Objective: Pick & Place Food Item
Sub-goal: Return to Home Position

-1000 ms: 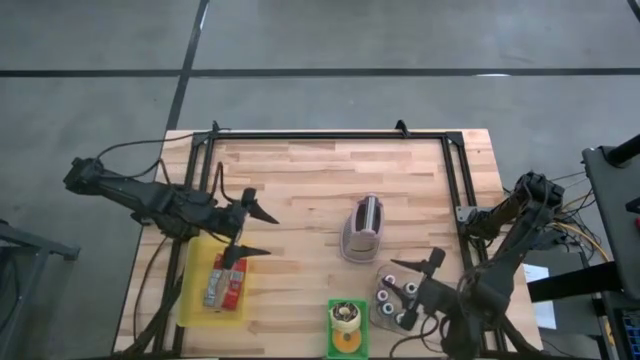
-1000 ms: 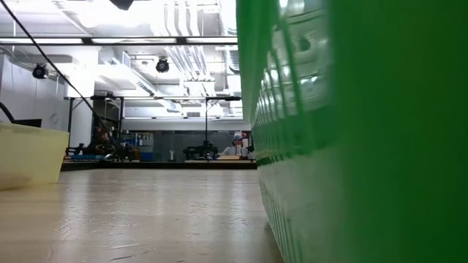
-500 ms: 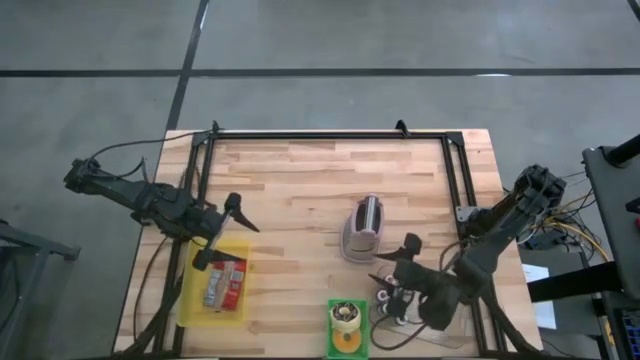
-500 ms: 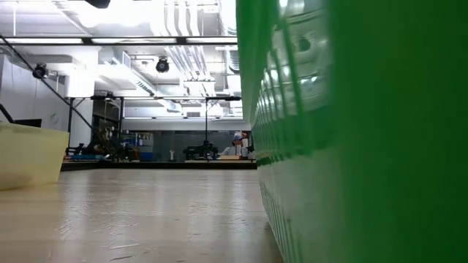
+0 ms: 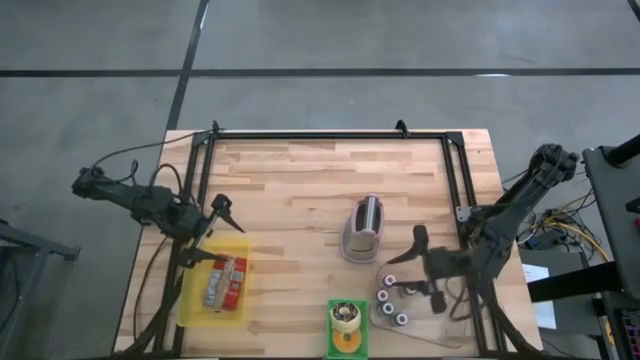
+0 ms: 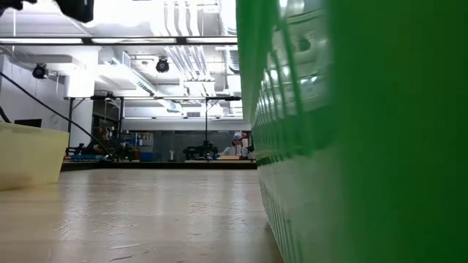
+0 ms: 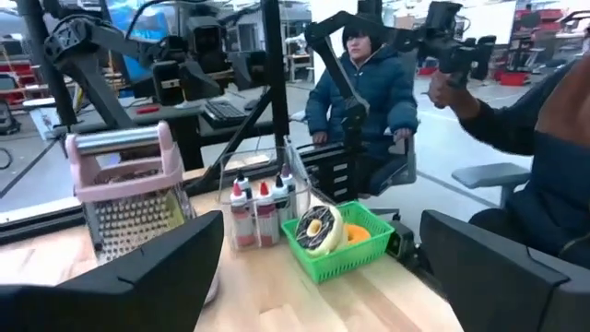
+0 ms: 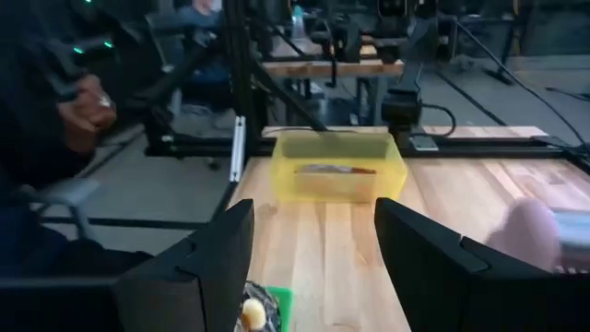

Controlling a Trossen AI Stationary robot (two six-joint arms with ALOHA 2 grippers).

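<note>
Left gripper (image 5: 222, 228) over the yellow bin (image 5: 190, 300) and right gripper (image 5: 422, 266) beside the transparent bin (image 5: 442, 326) hang empty, fingers apart. Sorting looks finished: donut (image 5: 346, 316) in the green bin (image 5: 331, 330), food coloring bottles (image 5: 390, 300) in the transparent bin; only parking both arms seems left

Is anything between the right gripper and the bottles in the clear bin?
Nothing visible. The open right gripper hangs over the clear bin, by the bottles; the grater stands apart, farther up the table.

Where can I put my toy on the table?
The table is bare between the black frame and the grater, and between the yellow bin and grater. Crowded: green bin, clear bin and right claw together.
</note>
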